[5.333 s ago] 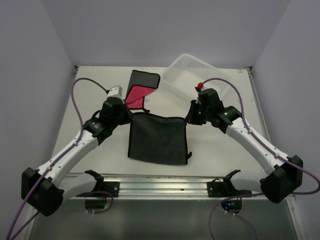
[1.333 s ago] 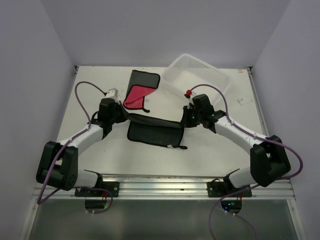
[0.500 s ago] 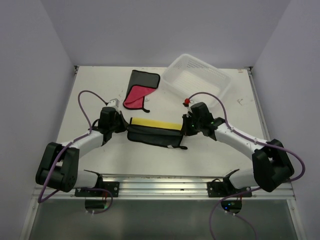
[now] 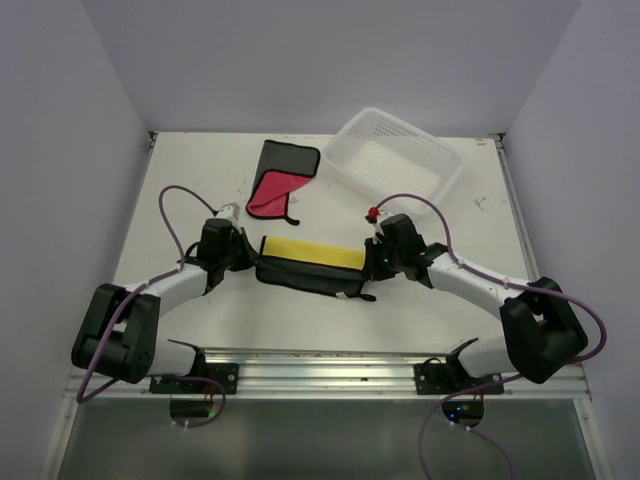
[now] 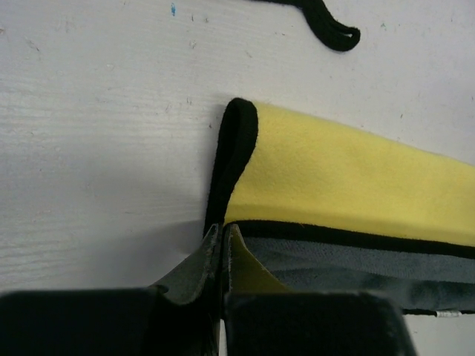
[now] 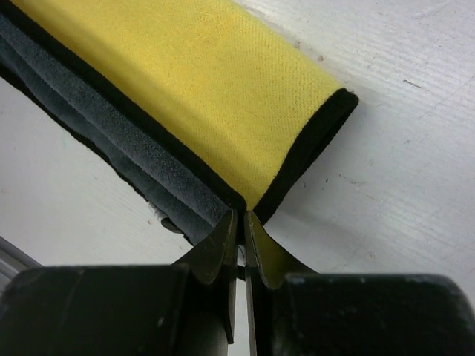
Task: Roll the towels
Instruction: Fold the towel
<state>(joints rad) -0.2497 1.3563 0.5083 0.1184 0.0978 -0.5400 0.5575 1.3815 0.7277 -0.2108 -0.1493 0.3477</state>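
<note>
Top external view: the grey-and-yellow towel (image 4: 305,264) is seen near the middle of the white table (image 4: 300,325), folded into a long narrow band with both yellow and grey showing on top. The left gripper (image 4: 246,256) is placed at its left end and the right gripper (image 4: 372,260) at its right end. A black-and-red towel (image 4: 280,180) and a white plastic basket (image 4: 355,119) lie close together, toward the far edge. Pale grey walls close in three sides, so little room is left sideways.

Left wrist view: the fingers (image 5: 199,261) of the left gripper (image 5: 220,231) are pressed together, and the towel's (image 5: 349,178) black hem is pinched between them. The cloth is judged soft, light and limp; it is best held at the hemmed corners. The table (image 5: 96,148) looks like painted wood, lightly scratched.

Right wrist view: the jaws of the right gripper (image 6: 241,216) are seen almost together, with a thin slit, at the corner of the towel (image 6: 193,81). Whether the hem is really clamped cannot be told. The fleecy pile is expected to grip itself and to slide little.
</note>
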